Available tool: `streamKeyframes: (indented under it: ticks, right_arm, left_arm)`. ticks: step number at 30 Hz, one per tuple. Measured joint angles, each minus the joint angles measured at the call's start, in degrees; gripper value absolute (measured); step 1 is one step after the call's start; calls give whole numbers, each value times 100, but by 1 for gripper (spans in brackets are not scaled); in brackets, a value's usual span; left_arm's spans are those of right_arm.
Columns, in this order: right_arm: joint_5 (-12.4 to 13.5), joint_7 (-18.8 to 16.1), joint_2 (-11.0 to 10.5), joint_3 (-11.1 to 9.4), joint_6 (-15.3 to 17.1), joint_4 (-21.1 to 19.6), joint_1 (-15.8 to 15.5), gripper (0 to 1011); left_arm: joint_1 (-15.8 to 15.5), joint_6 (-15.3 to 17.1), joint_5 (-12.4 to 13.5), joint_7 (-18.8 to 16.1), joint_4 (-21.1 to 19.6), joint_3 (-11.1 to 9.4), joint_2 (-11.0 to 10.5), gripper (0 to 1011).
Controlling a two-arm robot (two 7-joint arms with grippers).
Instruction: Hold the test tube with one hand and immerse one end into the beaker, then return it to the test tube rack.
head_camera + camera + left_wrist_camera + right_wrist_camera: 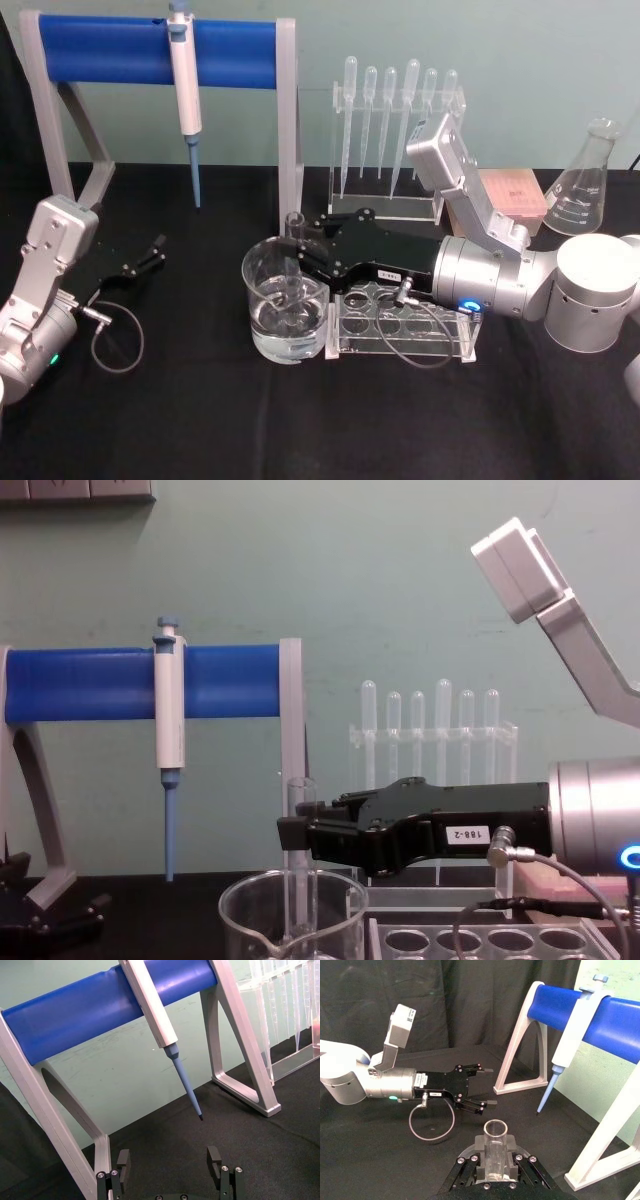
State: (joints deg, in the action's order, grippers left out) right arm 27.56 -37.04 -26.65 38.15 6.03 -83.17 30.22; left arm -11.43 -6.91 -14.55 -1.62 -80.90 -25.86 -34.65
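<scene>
Chest view: the test tube (302, 800) is seen upright, its long axis vertical, clamped between the jaws of the right hand (295, 836) a little below the open rim. The lower part of the tube is held inside the beaker (240, 912).

In the head view, the beaker is seen standing on the black surface (200, 420) with water (285, 335) in it. The tube's round end appears to reach the water, though how deep cannot be told. The immersion is therefore judged to be in hand or just made, and the return is not yet done.

The test tube rack (360, 340) lies just beside the beaker on the robot's right, under the body of the right hand, with its round holes facing up. The return is judged to turn on this: the tube would have to be raised along its own axis until clear of the beaker rim, then carried rightward over a hole and kept vertical.

The left hand (155, 252) is parked well apart on the left, with its jaws apart and nothing held.
</scene>
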Motion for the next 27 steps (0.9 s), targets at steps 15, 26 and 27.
streamKeyframes:
  ticks: [15, 26, 27]
  right_arm:
    - [0, 0, 0, 0, 0, 0, 0, 242]
    - [0, 0, 0, 0, 0, 0, 0, 242]
    - [0, 0, 0, 0, 0, 0, 0, 242]
  left_arm:
    - [0, 0, 0, 0, 0, 0, 0, 1000]
    - [0, 0, 0, 0, 0, 0, 0, 1000]
    - [0, 0, 0, 0, 0, 0, 0, 1000]
